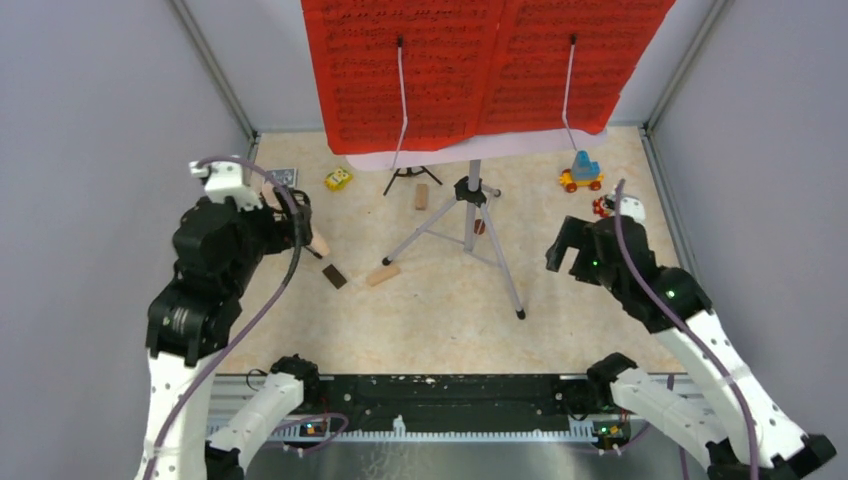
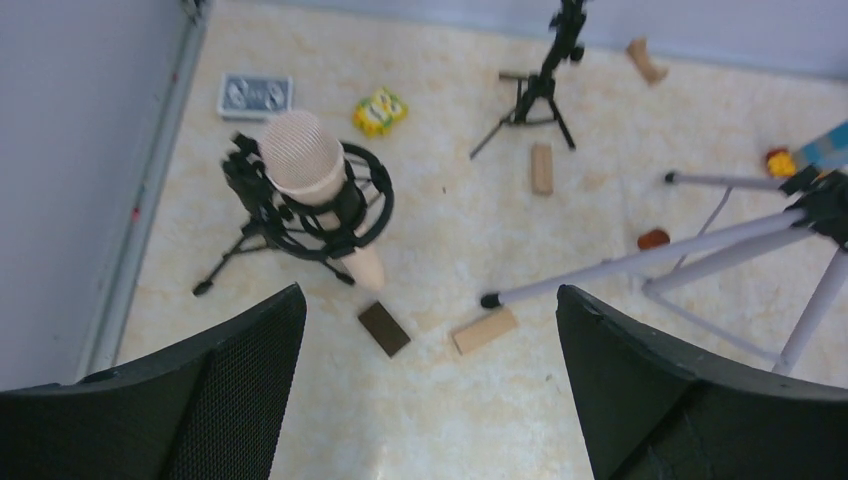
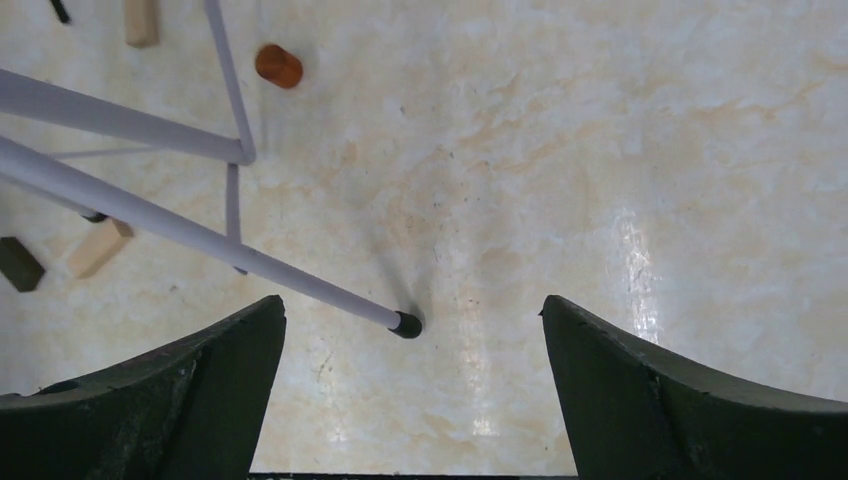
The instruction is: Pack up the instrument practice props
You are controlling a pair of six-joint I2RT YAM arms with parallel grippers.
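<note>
Your left gripper (image 2: 430,300) hangs with its jaws spread wide and nothing between them, just in front of the beige microphone (image 2: 303,160). That microphone sits in a black shock mount on a small black tripod (image 2: 252,236) near the left wall. Your right gripper (image 3: 412,305) is equally wide and empty, over bare table, behind and to the right of the rubber foot (image 3: 405,324) of one silver tripod leg (image 3: 200,235). The music stand (image 1: 471,200) is upright mid-table, with red sheet-music pages (image 1: 480,70) on its desk. A second small tripod (image 2: 538,92) stands farther back and seems to carry a black microphone, though the view crops it.
</note>
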